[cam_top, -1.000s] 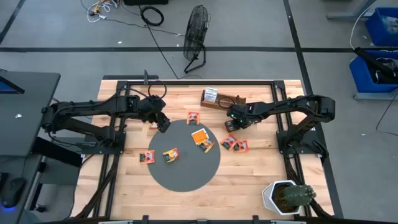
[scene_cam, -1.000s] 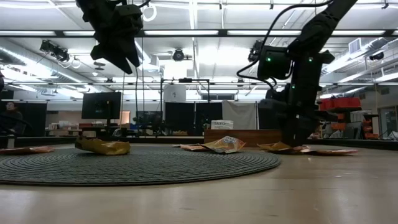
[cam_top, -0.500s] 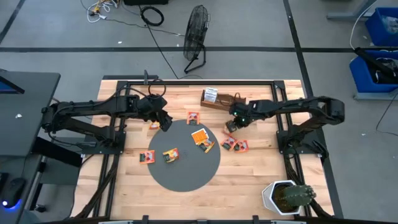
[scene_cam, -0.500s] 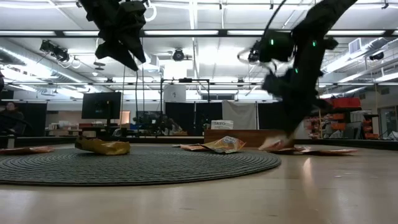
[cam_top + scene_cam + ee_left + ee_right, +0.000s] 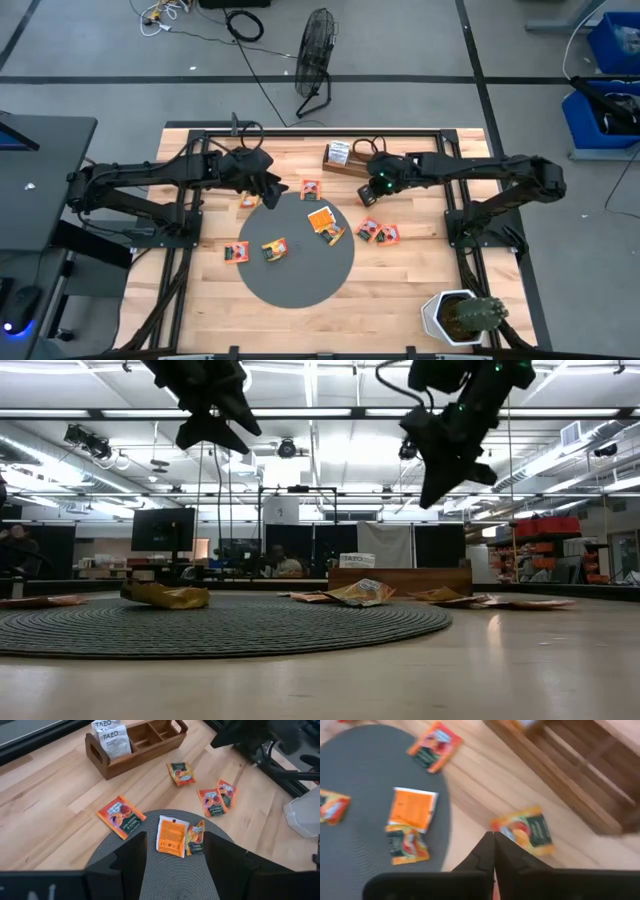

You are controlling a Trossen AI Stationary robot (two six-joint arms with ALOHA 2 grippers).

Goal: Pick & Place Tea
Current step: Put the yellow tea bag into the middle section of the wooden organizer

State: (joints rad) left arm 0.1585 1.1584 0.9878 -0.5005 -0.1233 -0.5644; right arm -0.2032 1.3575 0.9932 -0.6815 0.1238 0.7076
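Small orange and red tea packets lie scattered: some on the grey round mat, such as one, and others on the wood, such as one pair. My right gripper is shut with nothing between its fingers. It hangs high above one packet that lies flat on the wood beside the mat, also in the low view. My left gripper hangs open and empty above the mat's far left rim.
A wooden box holding white packets stands at the table's far side, just beyond my right gripper. A white pot with a plant stands at the near right corner. The arms' frames run along both table sides.
My right gripper has risen well clear of the table from the packet beside the mat's right rim. That packet stays on the wood. My left gripper has tipped its fingers up toward level while shifting a little.
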